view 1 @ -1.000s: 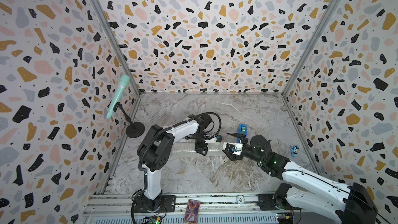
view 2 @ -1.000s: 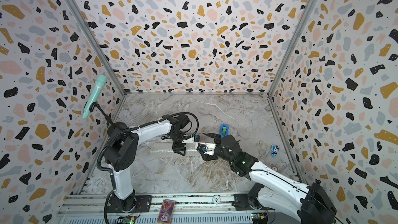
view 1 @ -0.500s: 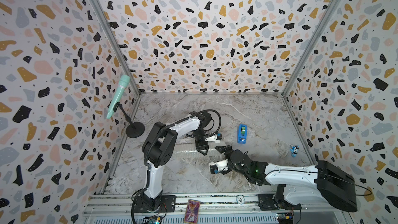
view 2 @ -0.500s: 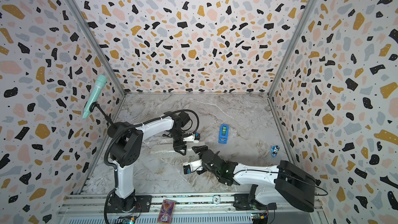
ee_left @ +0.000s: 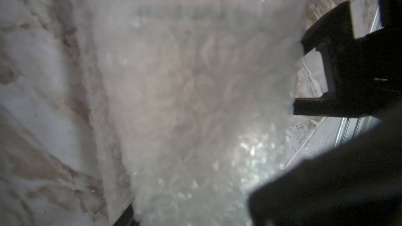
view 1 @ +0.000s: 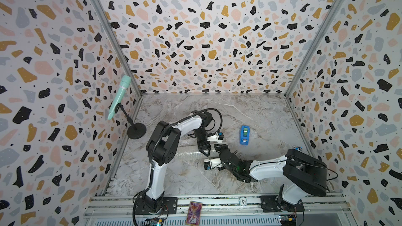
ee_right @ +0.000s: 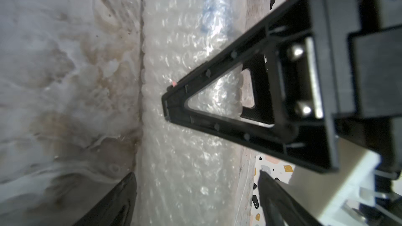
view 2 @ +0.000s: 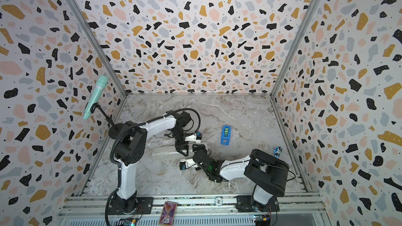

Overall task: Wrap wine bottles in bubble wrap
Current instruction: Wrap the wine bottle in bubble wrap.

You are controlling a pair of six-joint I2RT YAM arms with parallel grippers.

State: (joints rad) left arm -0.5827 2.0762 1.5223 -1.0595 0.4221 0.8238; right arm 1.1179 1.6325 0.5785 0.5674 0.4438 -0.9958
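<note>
We are judging wrap (ee_right: 185, 148) soft, slippery over fragile bottle (ee_right: 208, 9), so taking it mid-roll; left pincer (view 1: 205, 152) straddling it, grip unclear, right pincer (view 1: 220, 148) gaping around it.

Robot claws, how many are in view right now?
2. The left claw is at one end of the bubble wrap roll; the right claw, open, sits right beside it. None seem hidden.

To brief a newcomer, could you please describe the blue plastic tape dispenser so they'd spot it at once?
Start at the grey marbled tabletop inside the speckled walls. Beyond the right arm's wrist, toward the back wall, a small blue plastic tape dispenser lies alone. Its boxy blue body with a green patch sets it apart from the mint-green microphone and the clear bubble wrap.
</note>
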